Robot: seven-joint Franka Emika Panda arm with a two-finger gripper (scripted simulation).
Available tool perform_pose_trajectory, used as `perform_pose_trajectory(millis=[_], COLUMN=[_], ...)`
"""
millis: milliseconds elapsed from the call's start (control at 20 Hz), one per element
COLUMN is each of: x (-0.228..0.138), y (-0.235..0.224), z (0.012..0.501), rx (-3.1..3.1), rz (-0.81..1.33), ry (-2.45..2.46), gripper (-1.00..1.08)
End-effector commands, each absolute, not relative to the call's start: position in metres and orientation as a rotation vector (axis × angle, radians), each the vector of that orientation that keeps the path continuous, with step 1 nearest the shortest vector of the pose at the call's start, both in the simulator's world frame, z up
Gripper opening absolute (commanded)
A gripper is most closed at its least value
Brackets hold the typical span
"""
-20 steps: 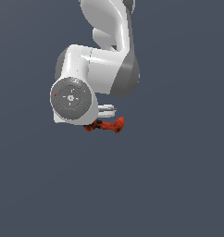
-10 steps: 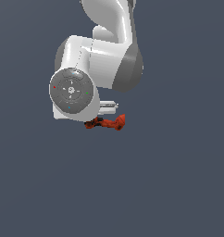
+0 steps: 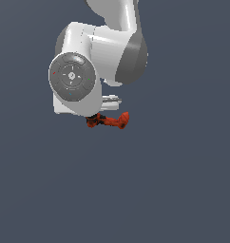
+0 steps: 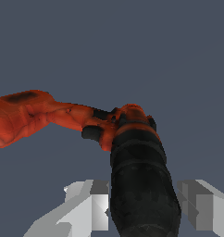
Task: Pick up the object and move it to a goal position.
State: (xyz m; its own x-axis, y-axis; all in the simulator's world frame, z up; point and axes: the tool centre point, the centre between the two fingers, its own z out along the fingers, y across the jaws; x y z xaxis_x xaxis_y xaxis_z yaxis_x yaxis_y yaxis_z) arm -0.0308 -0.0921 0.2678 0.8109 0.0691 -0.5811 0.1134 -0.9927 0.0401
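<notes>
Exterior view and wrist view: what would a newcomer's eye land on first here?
The bulky white robot arm fills the top of the exterior view, with the small red-orange drill-shaped toy poking out beneath it. In the wrist view the toy's black end sits between the gripper fingers.

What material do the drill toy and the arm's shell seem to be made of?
Drill toy: probably plastic; mottled matte red-orange handle and dull black body with only faint highlights. Arm's shell: probably smooth glossy white plastic or painted metal with soft shading. Both are simulator renders, so this is uncertain.
</notes>
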Motion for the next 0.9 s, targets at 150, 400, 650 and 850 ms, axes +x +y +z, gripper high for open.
perform_pose_trajectory(millis=[150,400,650,850], x=[-0.05,-0.068,-0.078,-0.081], y=[-0.092,-0.092,-0.092,-0.092], z=[0.299,0.324,0.34,0.344], rx=[2.923,2.923,2.923,2.923], rz=[-0.923,-0.923,-0.923,-0.923], ry=[0.147,0.147,0.147,0.147], gripper=[-1.0,-1.0,-1.0,-1.0])
